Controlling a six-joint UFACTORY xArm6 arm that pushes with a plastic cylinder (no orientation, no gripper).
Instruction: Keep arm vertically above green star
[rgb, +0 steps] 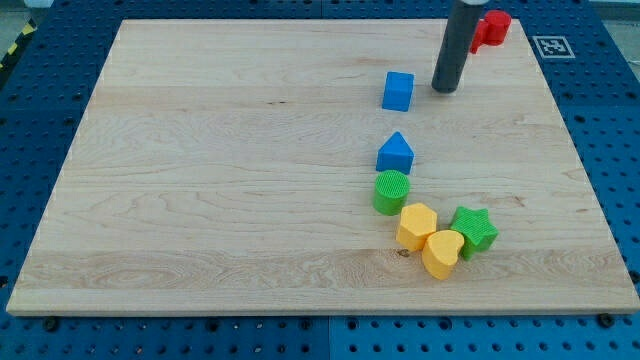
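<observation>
The green star (474, 229) lies near the view's bottom right, touching a yellow heart (443, 252) on its left. My tip (444, 89) rests on the board near the view's top, far above the green star and slightly to its left. It stands just right of a blue cube (398, 91), with a small gap between them.
A blue pentagon-like block (395, 153) sits above a green cylinder (391, 191). A yellow hexagon (417, 225) touches the heart. Red blocks (492, 27) lie at the top right corner, partly behind the rod. The wooden board (200, 180) sits on a blue pegboard.
</observation>
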